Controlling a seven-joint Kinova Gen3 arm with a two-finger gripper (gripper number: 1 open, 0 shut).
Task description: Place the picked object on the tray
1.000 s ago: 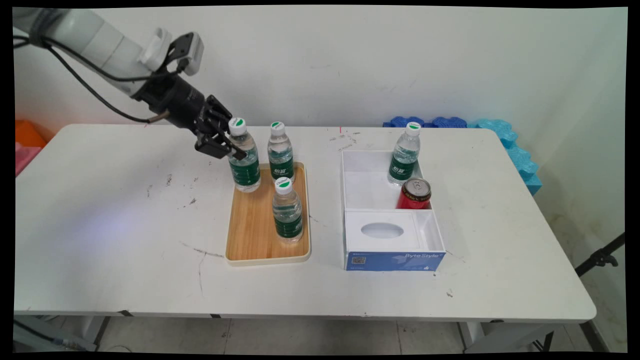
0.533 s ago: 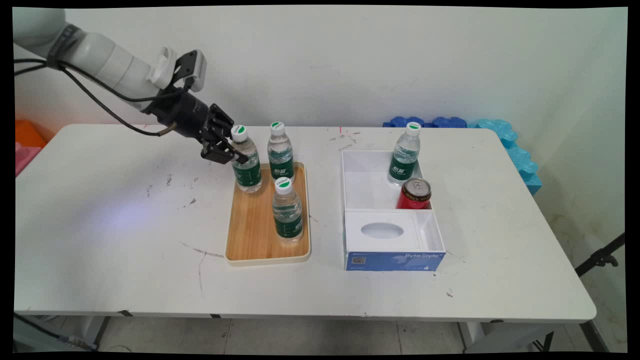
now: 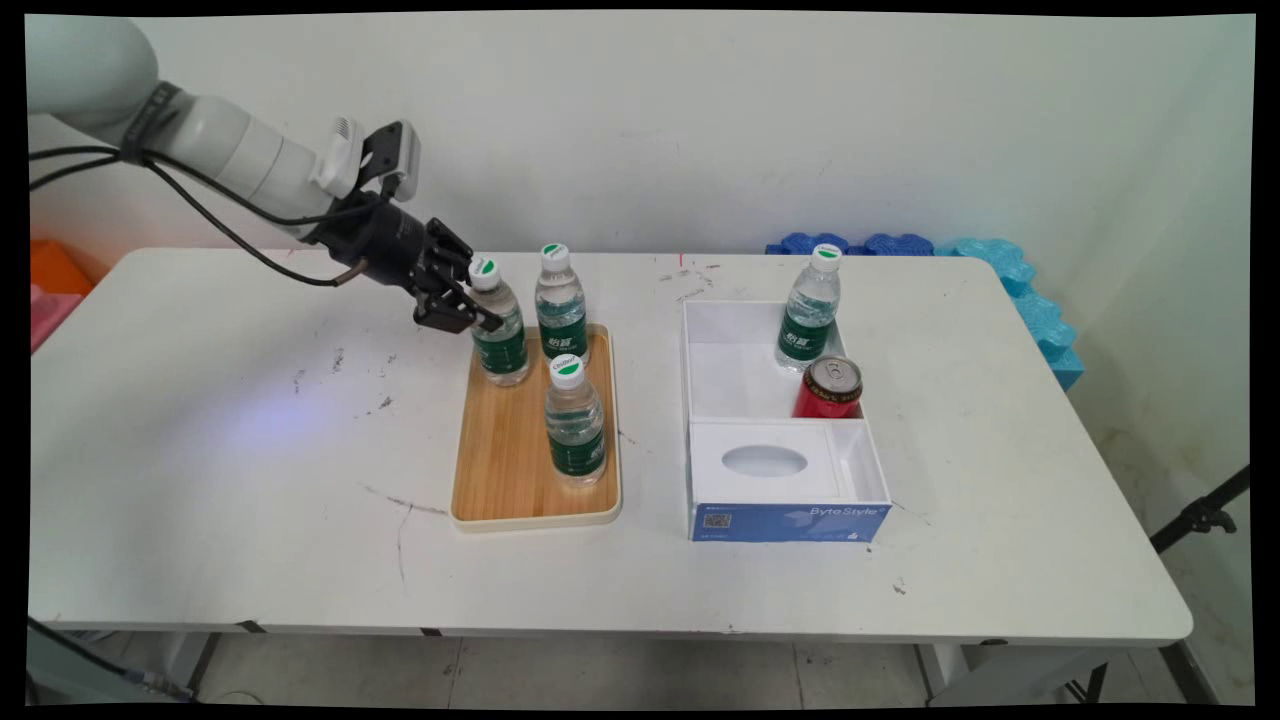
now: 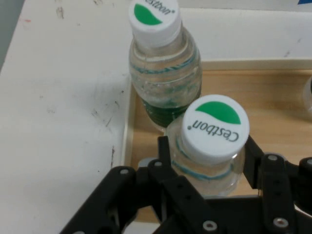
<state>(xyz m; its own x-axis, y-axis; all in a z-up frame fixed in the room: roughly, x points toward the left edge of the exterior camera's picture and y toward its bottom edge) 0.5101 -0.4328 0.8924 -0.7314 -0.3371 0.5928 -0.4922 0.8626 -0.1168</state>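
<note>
My gripper (image 3: 468, 308) is shut on the shoulder of a clear water bottle (image 3: 500, 345) with a green label and a white-and-green cap. This bottle stands upright over the back left corner of a wooden tray (image 3: 500, 470). In the hand view the held bottle (image 4: 214, 129) sits between my fingers (image 4: 165, 151), above the tray (image 4: 278, 102). A second bottle (image 4: 163, 58) stands just beyond it. That second bottle (image 3: 561, 310) is on the tray's back edge, and a third bottle (image 3: 575, 425) stands nearer the front right.
A white box with a blue front (image 3: 787, 520) lies right of the tray. It holds another water bottle (image 3: 808, 315) and a red can (image 3: 829, 388). Blue foam pieces (image 3: 1010, 275) lie at the table's back right. Orange and pink things (image 3: 50, 285) are at the left edge.
The gripper has carried the bottle down and slightly to the right, bringing it lower over the tray's back left corner. The other things have not moved.
</note>
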